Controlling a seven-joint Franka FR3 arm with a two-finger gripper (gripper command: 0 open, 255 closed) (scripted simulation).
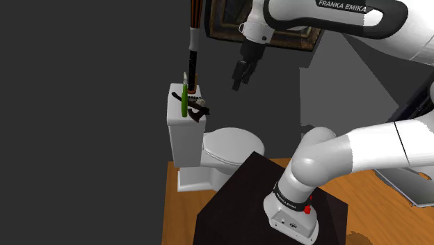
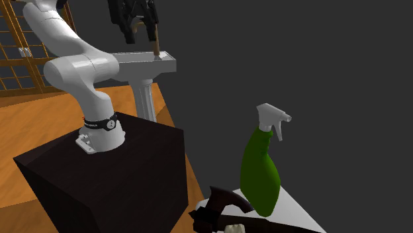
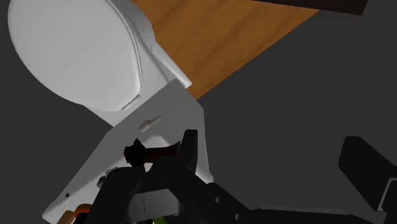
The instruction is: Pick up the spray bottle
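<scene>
Upright on the flat lid of the white toilet tank [image 1: 182,132] [image 2: 294,215] [image 3: 162,118]: a green spray bottle [image 1: 183,102] [image 2: 259,169] with a white trigger head. Stands near the lid's edge at the shoulder view's left, touched by nothing. Just beside it on the same lid, a dark object [image 1: 198,109] [image 2: 224,202] [image 3: 150,153] with a curved head, lying flat. Behind both, in the shoulder view, a thin dark pole [image 1: 194,49] rising straight; cannot tell where its foot rests. In front of the tank, the white toilet bowl [image 1: 229,147] [image 3: 76,57] with its cover down, on a wooden floor [image 1: 177,216]. Higher and toward the shoulder view's right, the black gripper [image 1: 240,82] [image 2: 139,33] [image 3: 275,162], hanging in the air well apart from the bottle, pointing down. Fingers wide apart in the wrist view, holding nothing. Lower down, the white arm [image 1: 348,149], mounted on the dark box stand [image 1: 233,202] [image 2: 126,179].
</scene>
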